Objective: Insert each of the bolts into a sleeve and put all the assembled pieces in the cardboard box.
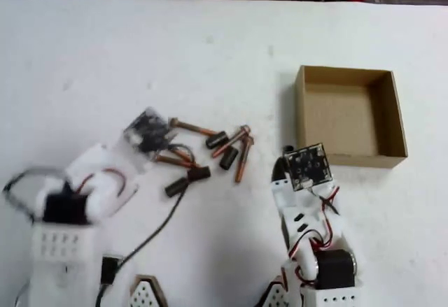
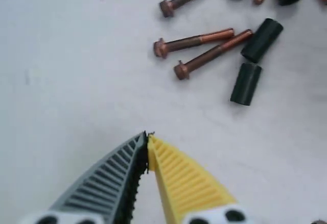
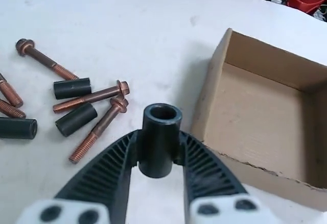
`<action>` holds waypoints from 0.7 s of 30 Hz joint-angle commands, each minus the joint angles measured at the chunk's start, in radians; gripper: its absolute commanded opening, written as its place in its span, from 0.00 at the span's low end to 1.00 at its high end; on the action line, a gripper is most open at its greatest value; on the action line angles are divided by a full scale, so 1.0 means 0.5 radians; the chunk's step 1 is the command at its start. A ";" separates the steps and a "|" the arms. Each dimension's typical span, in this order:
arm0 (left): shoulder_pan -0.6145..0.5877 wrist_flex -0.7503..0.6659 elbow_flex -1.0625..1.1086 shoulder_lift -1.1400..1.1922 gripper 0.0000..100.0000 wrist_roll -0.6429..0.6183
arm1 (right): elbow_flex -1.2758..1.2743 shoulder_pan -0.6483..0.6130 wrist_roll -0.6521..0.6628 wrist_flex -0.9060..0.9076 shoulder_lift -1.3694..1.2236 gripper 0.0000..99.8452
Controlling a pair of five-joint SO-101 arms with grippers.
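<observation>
My right gripper (image 3: pixel 159 143) is shut on a black sleeve (image 3: pixel 162 124), held upright with its hollow end showing, beside the near wall of the cardboard box (image 3: pixel 219 76). The box (image 1: pixel 301 108) holds nothing. Several copper bolts (image 1: pixel 241 159) and black sleeves (image 1: pixel 215 140) lie scattered mid-table, left of the box. My left gripper (image 2: pixel 147 136) is shut with nothing in it, its grey and yellow fingers meeting just short of two bolts (image 2: pixel 194 42) and two sleeves (image 2: pixel 246 83). More bolts (image 3: pixel 92 96) and sleeves (image 3: pixel 72 88) lie to the left of the right gripper.
The left arm (image 1: pixel 77 195) stands at the lower left and the right arm (image 1: pixel 311 216) at the lower right. A black cable (image 1: pixel 150 233) runs over the table from the left arm toward the parts. White table stretches behind the parts.
</observation>
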State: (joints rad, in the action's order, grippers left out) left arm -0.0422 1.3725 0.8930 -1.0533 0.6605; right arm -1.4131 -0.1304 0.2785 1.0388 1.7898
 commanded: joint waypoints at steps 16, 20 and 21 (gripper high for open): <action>0.548 -0.058 -1.304 1.972 0.02 -0.288 | 0.012 0.161 -0.025 -0.103 0.023 0.02; 0.707 -0.052 -1.577 2.282 0.02 -0.776 | 0.009 0.164 -0.025 -0.103 0.023 0.02; 0.735 -0.052 -1.639 2.346 0.02 -0.930 | 0.003 0.164 -0.025 -0.103 0.023 0.02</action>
State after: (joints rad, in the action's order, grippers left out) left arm 0.2509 1.3556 0.2271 0.0146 0.4473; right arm -1.4131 -0.0568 0.2785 1.0142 1.7898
